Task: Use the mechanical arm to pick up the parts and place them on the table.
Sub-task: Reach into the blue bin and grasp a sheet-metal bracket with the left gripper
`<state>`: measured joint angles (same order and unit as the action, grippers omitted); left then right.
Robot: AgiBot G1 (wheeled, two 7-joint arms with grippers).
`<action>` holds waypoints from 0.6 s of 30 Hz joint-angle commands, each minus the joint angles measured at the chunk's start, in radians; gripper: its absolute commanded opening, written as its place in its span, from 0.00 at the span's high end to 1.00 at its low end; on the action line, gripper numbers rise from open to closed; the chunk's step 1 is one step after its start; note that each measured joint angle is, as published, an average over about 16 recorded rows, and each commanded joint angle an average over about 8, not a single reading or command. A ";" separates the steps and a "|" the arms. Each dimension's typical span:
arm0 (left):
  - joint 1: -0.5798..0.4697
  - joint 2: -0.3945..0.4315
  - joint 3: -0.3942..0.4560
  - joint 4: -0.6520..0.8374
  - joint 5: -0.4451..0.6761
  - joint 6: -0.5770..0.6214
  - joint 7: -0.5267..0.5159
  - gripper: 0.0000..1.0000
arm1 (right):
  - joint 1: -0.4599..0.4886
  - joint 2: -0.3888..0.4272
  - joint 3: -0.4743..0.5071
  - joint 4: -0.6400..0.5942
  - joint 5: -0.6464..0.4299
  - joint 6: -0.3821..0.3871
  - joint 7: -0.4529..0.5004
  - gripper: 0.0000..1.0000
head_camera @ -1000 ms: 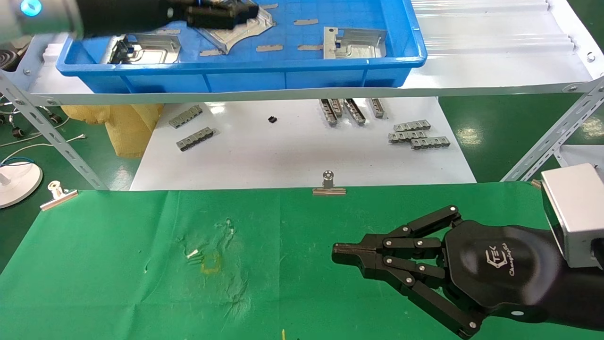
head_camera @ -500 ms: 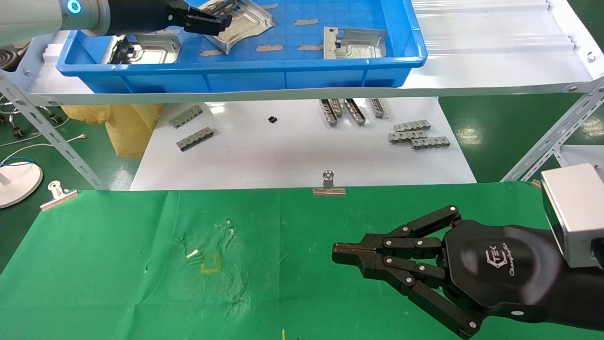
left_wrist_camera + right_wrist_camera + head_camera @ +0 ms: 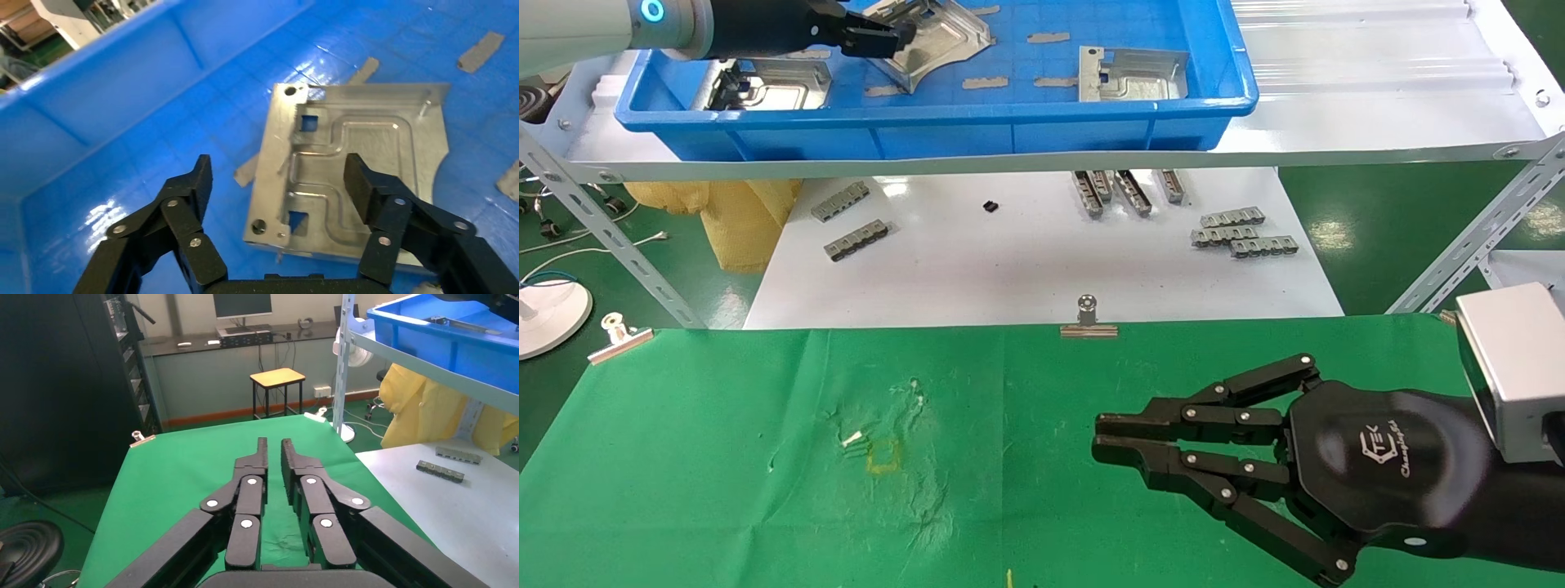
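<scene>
Three silvery parts lie in the blue bin [image 3: 928, 131]: one at the left [image 3: 772, 82], one in the middle [image 3: 944, 37], one at the right [image 3: 1132, 73]. My left gripper [image 3: 899, 37] is open and empty at the middle part's left edge. In the left wrist view the left gripper [image 3: 278, 184] hangs over that part [image 3: 361, 153]. One finger is over the plate and the other is over the bin floor. My right gripper [image 3: 1101, 437] hovers high over the green table [image 3: 723, 425]. It is empty, with its fingers a narrow gap apart, as the right wrist view [image 3: 273, 447] also shows.
The bin stands on a white shelf with slanted steel struts [image 3: 601, 237] [image 3: 1475, 245]. Grey comb strips [image 3: 1242, 233] lie on the white tabletop below. Binder clips [image 3: 1088, 322] [image 3: 619, 335] hold the cloth's far edge. Grey tape scraps [image 3: 985, 82] lie in the bin.
My left gripper moved lower, over the middle part, which stays in the bin. My right gripper's fingers were together and have parted a little.
</scene>
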<state>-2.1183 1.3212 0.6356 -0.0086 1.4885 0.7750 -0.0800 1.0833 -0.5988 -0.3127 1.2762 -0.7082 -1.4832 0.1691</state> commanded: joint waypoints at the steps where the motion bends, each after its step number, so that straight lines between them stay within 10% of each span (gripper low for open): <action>1: -0.001 0.001 0.001 -0.001 0.002 -0.004 0.000 1.00 | 0.000 0.000 0.000 0.000 0.000 0.000 0.000 0.00; 18: 0.011 0.006 0.000 -0.001 -0.001 -0.021 -0.014 1.00 | 0.000 0.000 -0.001 0.000 0.000 0.000 0.000 0.00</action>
<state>-2.1087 1.3258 0.6329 -0.0114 1.4841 0.7548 -0.0937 1.0834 -0.5986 -0.3134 1.2762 -0.7077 -1.4829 0.1688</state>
